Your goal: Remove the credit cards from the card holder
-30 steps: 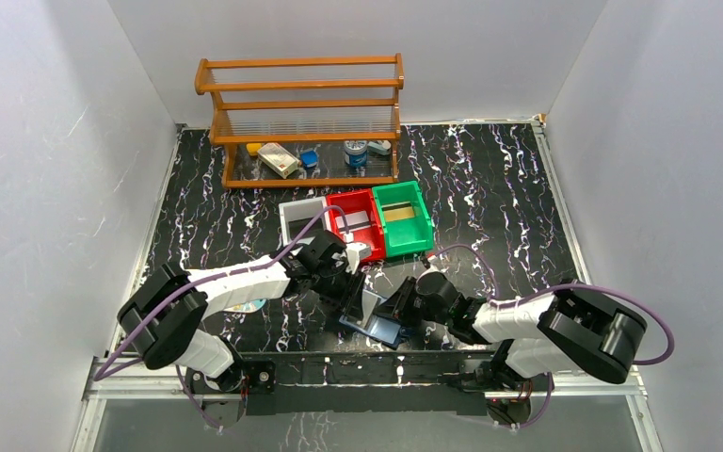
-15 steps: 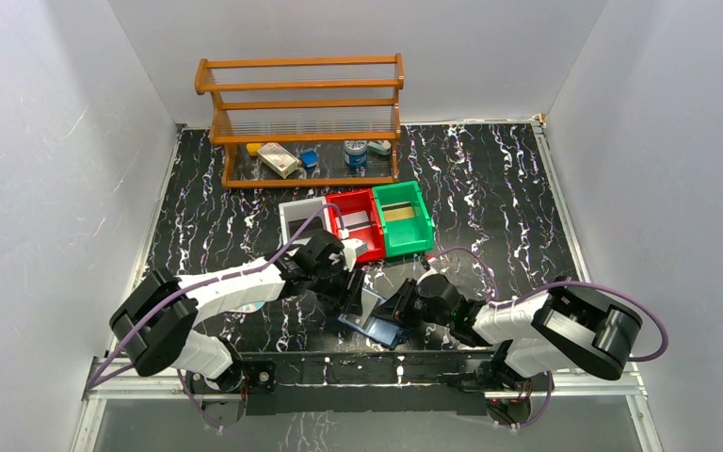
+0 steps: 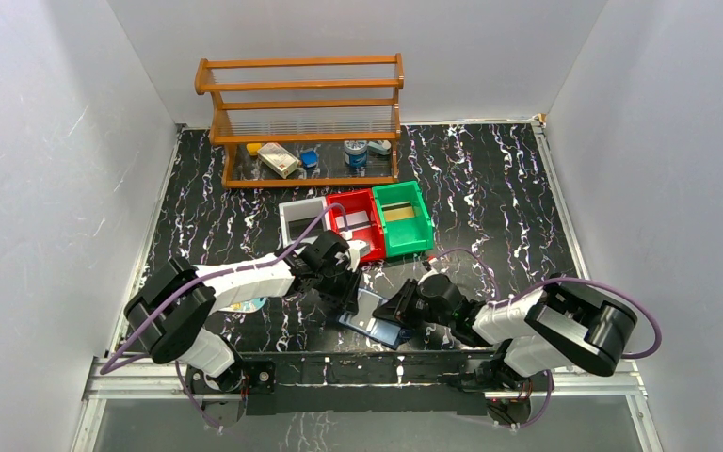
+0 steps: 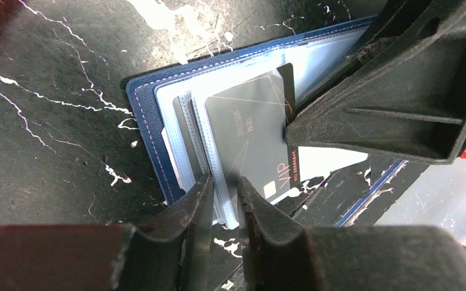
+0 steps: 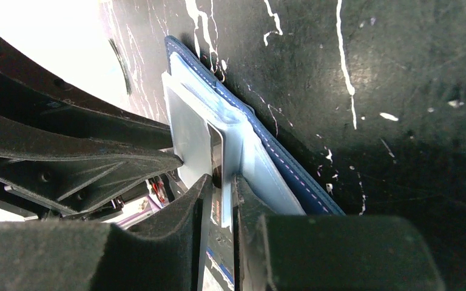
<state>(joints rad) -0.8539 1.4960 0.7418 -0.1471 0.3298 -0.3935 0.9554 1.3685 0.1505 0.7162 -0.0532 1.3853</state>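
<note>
Card holder (image 4: 148,115) lies open on the desk (image 3: 490,188), centre, by the near edge. Left hand (image 4: 224,182) pinches its clear sleeve edges. Right hand (image 5: 221,179) pinches a sleeve leaf. Grey card (image 4: 249,139) sticks out of a sleeve.

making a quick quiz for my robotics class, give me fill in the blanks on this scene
1. The navy card holder lies ___ on the black marble table.
2. The grey card in it bears the letters ___.
3. The bin between the white bin and the green bin is ___.
4. The rack at the back wall is made of ___.
Missing words: open; VIP; red; wood.
</note>
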